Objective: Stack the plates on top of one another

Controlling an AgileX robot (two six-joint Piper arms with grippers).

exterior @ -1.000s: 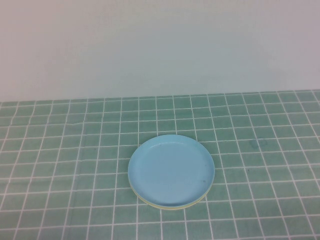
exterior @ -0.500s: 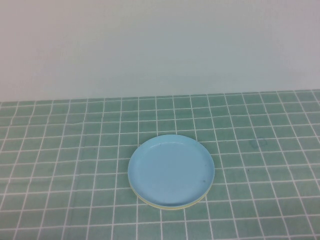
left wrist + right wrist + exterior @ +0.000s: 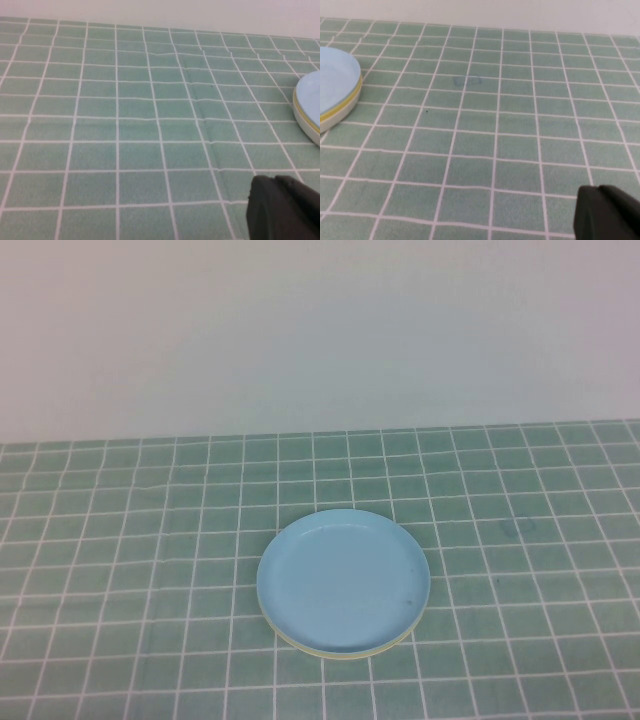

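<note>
- The plates (image 3: 343, 582) sit as one finished stack on the green checked tablecloth (image 3: 120, 540), near the middle of the table and slightly toward the robot's side.
- The light blue plate (image 3: 343, 578) is on top: round, shallow, with a low raised rim and a smooth matte face bearing one or two tiny dark specks.
- Beneath it, along the near edge in the high view, a thin pale yellow crescent shows where a lower plate peeks out, so the stack is very slightly offset.
- The right wrist view shows the layers from the side: blue over the yellow plate (image 3: 340, 109), which shows as a narrow band, with the white plate (image 3: 337, 119) at the bottom, touching the cloth.
- The left wrist view shows the same layered edge of the stack at the frame's border.
- The left gripper (image 3: 282, 210) is clenched with nothing in it, low over the cloth, well apart from the stack to its right.
- The right gripper (image 3: 607, 212) is likewise closed on nothing, low over the cloth, well apart from the stack to its left.
- A plain pale wall (image 3: 320, 330) rises behind the table.
</note>
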